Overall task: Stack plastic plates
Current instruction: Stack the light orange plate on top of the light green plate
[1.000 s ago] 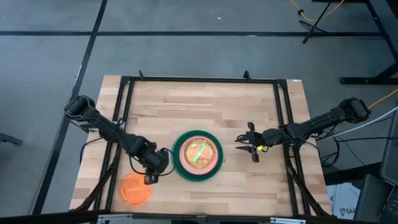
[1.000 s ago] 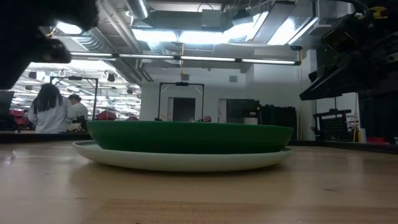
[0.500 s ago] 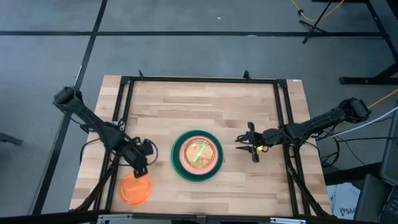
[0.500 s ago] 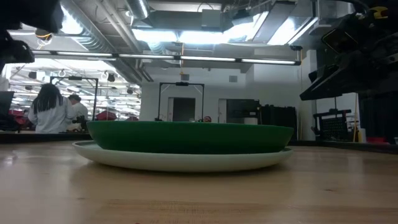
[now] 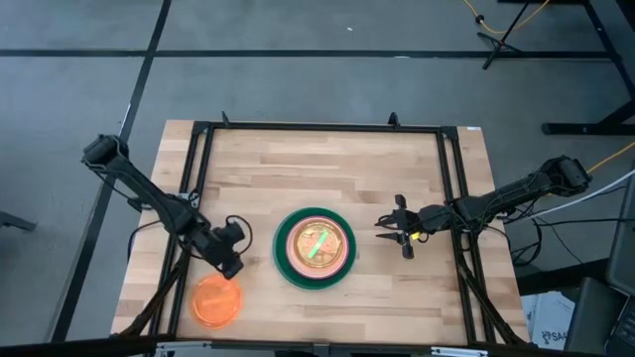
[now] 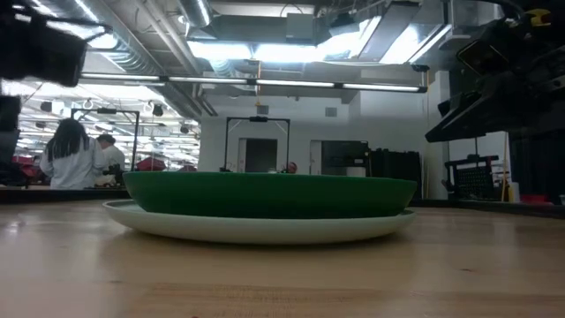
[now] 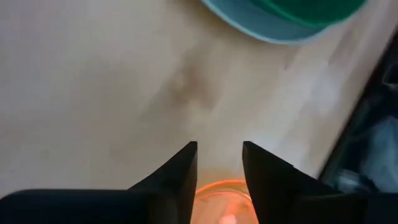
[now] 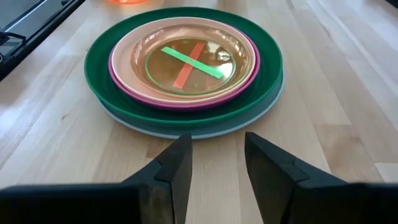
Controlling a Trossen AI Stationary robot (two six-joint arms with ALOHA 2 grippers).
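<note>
Your stack of plates [image 5: 315,247] lies flat at the middle of the desk [image 5: 327,159]: light blue plate [image 8: 186,127] at the bottom, dark green plate [image 8: 99,68] on it, then the magenta plate [image 8: 186,99] and peach plate [image 8: 127,56]. Inside the peach one a green strip [image 8: 193,63] and a red strip [image 8: 186,73] cross each other, so the long axes form an X. The orange plate [image 5: 215,300] lies alone near the front left corner, well apart from the stack. Your left tool [image 5: 230,260] hangs just beside the orange plate, between it and the stack, fingers [image 7: 180,171] apart with nothing between them. Your right tool [image 5: 389,231] waits to the right of the stack, pointing at it, fingers [image 8: 177,165] apart.
</note>
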